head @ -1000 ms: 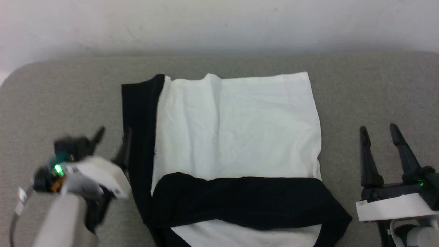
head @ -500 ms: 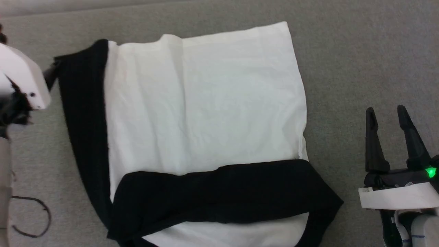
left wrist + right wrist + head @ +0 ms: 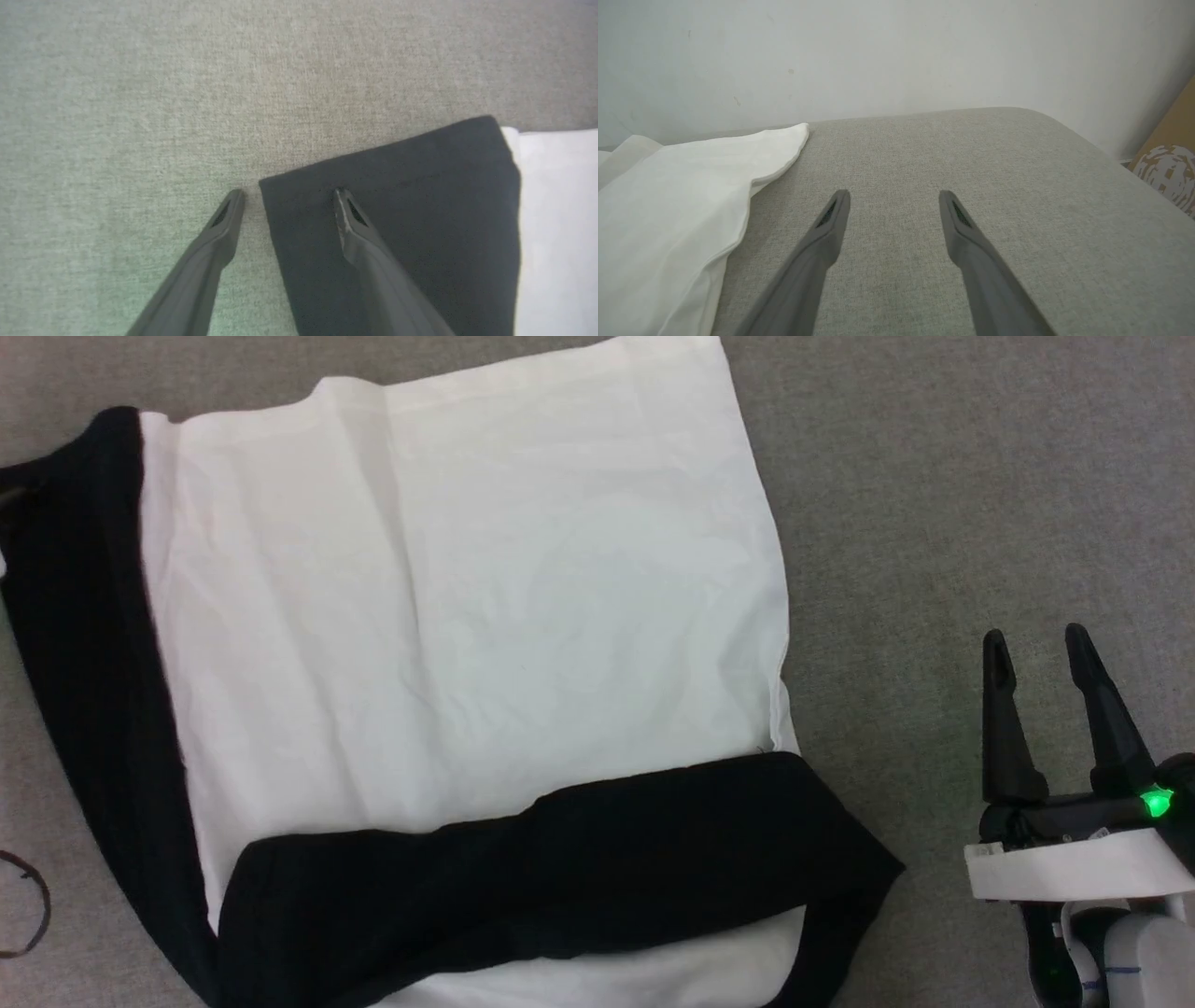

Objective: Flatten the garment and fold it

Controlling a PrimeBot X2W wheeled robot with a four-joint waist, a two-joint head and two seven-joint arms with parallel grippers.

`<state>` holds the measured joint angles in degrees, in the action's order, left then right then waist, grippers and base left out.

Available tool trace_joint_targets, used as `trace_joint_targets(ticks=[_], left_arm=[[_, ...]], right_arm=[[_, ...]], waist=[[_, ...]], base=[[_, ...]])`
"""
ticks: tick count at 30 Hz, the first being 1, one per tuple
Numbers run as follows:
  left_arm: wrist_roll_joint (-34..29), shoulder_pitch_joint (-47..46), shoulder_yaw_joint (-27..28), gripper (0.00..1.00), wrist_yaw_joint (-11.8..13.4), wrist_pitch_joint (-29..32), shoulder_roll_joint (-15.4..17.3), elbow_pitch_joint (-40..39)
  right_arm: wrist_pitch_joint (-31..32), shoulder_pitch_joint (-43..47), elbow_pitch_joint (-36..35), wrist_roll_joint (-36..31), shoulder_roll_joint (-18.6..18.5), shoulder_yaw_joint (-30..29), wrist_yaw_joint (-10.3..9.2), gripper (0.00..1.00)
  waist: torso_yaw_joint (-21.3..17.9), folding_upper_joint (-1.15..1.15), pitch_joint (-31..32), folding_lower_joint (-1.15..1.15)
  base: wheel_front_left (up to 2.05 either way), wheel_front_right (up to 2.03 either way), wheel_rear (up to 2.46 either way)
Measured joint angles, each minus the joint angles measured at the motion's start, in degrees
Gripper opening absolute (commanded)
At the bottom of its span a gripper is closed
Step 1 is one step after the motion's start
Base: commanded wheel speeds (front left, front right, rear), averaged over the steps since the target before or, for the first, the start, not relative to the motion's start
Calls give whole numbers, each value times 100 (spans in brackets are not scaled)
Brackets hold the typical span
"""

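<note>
The garment [image 3: 467, 607] lies spread on the grey surface, white body up, one black sleeve [image 3: 84, 644] along its left edge and another black sleeve [image 3: 551, 859] folded across its near part. Its neckband and chest print are hidden. In the left wrist view my left gripper [image 3: 287, 193] is open and hovers over the corner of the black sleeve [image 3: 402, 219], one finger above the cloth, the other above bare surface. My right gripper [image 3: 1036, 644] stands open at the lower right, apart from the garment [image 3: 668, 196], nothing between its fingers.
The grey fabric surface [image 3: 934, 476] spreads around the garment, with bare room on the right. A white wall [image 3: 878, 56] rises behind its rounded far edge. A brown cardboard piece [image 3: 1171, 158] stands off the right side. A thin black cable loop [image 3: 28, 905] lies at the left.
The head camera has tilted down and turned right, so the garment sits higher and further left. My left arm has left the head view. The right gripper has moved down and sideways.
</note>
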<state>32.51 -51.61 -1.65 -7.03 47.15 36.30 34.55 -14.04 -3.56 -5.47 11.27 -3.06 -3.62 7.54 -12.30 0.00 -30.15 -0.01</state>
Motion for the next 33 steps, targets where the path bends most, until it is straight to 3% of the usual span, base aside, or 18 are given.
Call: trace_joint_targets(ticks=[5, 6, 7, 12, 23, 33], left_arm=[[294, -183, 54, 100, 2, 623, 78, 105], [356, -202, 67, 25, 2, 748, 79, 109], [404, -203, 75, 0, 2, 825, 80, 110], [436, -25, 146, 0, 9, 482, 26, 122], [390, 516, 268, 0, 2, -1793, -322, 407], [539, 968, 77, 0, -4, -2715, -781, -472]], right_arm=[[-20, -44, 80, 32, 0, -16, 0, 100], [-21, -54, 98, 32, 0, -32, 0, 100], [-22, -64, 105, 32, 0, -48, 0, 100], [-31, -92, 191, 1, 1, -107, 0, 100], [-4, -8, 359, -188, 0, -197, 0, 100], [231, 343, 371, -214, 1, -337, 0, 100]], waist=[[-41, 0, -86, 0], [-33, 0, -84, 0], [-22, 0, -78, 0], [35, 0, 19, 1], [240, 0, 797, 1], [601, 0, 1738, 0]], base=[[0, 0, 0], [0, 0, 0], [0, 0, 0], [0, 0, 0], [0, 0, 0], [0, 0, 0]])
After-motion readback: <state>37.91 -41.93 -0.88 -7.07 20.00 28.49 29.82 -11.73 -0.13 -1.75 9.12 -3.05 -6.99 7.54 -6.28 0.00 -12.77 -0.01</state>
